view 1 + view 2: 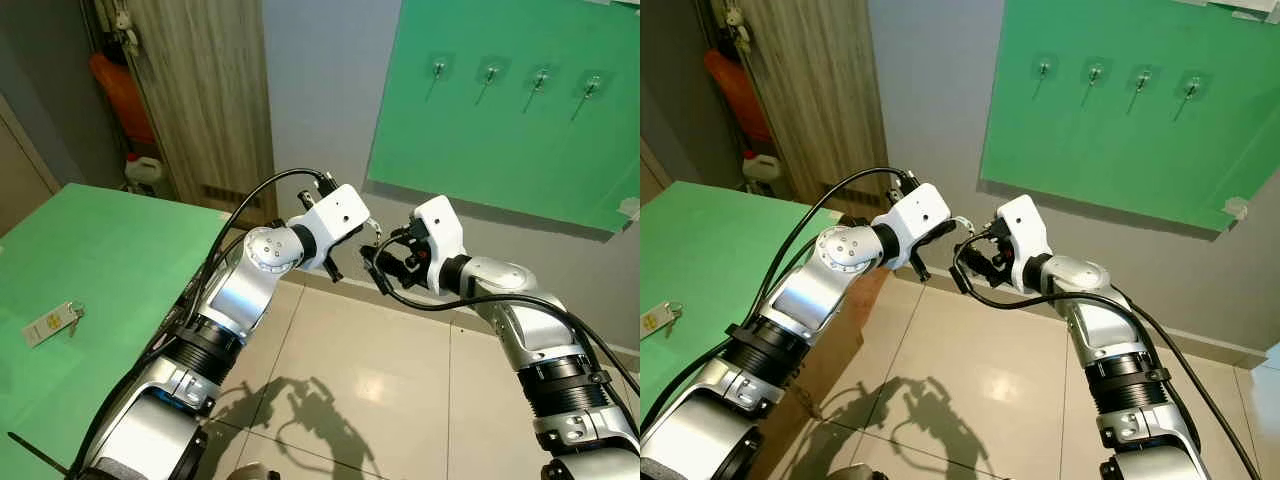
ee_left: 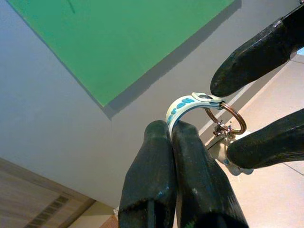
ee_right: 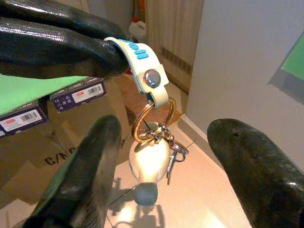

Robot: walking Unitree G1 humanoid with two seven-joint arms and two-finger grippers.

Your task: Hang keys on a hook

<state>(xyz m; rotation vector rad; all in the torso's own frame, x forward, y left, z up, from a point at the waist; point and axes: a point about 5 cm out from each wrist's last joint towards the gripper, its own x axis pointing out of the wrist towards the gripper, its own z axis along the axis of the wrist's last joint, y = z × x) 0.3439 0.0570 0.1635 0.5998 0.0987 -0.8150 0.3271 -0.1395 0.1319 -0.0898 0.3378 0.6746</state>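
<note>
The keys (image 3: 154, 156) hang in mid-air between my two grippers, above the tiled floor (image 1: 400, 390) and in front of the grey wall (image 1: 320, 90). They dangle from a coppery ring (image 3: 151, 124) fixed to a white strap (image 3: 142, 66) with blue marks and a metal snap. A pale oval fob and a small key hang under the ring.

My left gripper (image 2: 173, 142) has its two black fingers pressed together on the far end of that strap, so the bunch hangs from it. My right gripper (image 3: 161, 142) faces it with its fingers spread wide, one on each side of the ring and fob, not touching them as far as I can tell.

From the head camera, both silver arms are raised and bent inward, the grippers meeting at the centre of the view. Up on the wall to my right is a green board (image 1: 500, 110) with a row of four hooks (image 1: 438, 70), well apart from the keys. To my left is a green table (image 1: 110, 250) with a second small tag and ring (image 1: 52, 322) lying on it. Behind it stand a wooden panel (image 1: 200, 90) and a white jug (image 1: 143, 170).
</note>
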